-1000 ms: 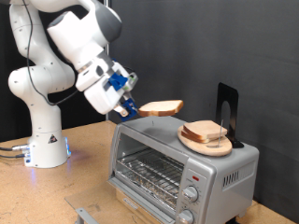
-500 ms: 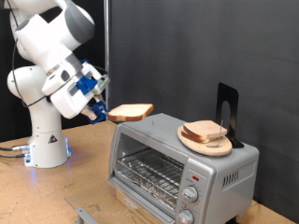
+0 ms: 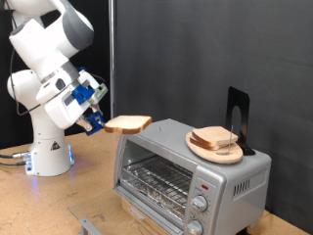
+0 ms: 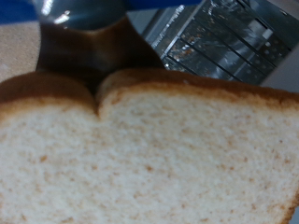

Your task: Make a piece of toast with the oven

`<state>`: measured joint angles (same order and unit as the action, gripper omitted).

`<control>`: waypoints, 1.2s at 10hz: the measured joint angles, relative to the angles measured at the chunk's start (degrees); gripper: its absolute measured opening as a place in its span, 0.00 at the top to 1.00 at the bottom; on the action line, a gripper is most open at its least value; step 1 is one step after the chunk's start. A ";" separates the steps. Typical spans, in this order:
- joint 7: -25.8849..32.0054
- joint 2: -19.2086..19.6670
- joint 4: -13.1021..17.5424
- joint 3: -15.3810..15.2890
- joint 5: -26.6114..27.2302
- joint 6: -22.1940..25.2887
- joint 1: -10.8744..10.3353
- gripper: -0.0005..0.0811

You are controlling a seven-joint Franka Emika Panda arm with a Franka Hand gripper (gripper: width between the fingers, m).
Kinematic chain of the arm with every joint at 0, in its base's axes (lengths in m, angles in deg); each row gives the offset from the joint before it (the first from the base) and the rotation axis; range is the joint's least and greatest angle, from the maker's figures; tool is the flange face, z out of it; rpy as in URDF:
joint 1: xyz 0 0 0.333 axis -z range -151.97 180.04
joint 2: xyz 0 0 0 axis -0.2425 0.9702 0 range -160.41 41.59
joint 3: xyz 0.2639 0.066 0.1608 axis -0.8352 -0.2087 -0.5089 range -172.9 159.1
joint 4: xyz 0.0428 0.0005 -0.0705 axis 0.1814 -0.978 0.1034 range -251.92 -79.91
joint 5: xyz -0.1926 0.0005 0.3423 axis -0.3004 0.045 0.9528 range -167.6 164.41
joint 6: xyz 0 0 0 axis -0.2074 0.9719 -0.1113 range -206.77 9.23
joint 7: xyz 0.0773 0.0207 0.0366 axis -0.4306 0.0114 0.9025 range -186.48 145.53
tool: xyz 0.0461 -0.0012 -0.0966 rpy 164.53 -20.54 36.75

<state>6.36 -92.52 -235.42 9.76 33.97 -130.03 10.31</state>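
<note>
My gripper (image 3: 99,122) is shut on the piece of toast (image 3: 128,123), a pale tan slice with a brown crust. It holds the slice flat in the air at the exterior view's left of the silver oven (image 3: 186,166), about level with the oven's top. The oven's glass door is folded down open, with its wire rack exposed and round knobs (image 3: 200,205) at the lower right. In the wrist view the slice (image 4: 149,154) fills most of the picture, with a dark finger (image 4: 84,47) gripping its crust and the oven's rack (image 4: 224,37) beyond.
A round wooden plate (image 3: 199,149) with a pile of bread slices (image 3: 216,138) sits on the oven's top at the exterior view's right, next to a black stand (image 3: 238,119). The arm's white base (image 3: 47,147) stands on the wooden table (image 3: 39,201). The open oven door's handle is near the bottom edge.
The gripper has carried the toast leftward and downward in the exterior view, from above the oven's top to beside the oven's left end.
</note>
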 joint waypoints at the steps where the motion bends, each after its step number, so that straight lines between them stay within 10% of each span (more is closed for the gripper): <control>1: 2.67 0.80 -0.60 1.01 0.67 -0.54 -0.05 0.40; 8: 12.44 17.89 4.03 6.71 10.41 -5.64 -1.13 0.40; 12: 17.48 18.09 4.32 6.68 7.48 -2.22 -1.12 0.40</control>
<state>23.84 -74.43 -231.10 16.44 41.44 -132.24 9.19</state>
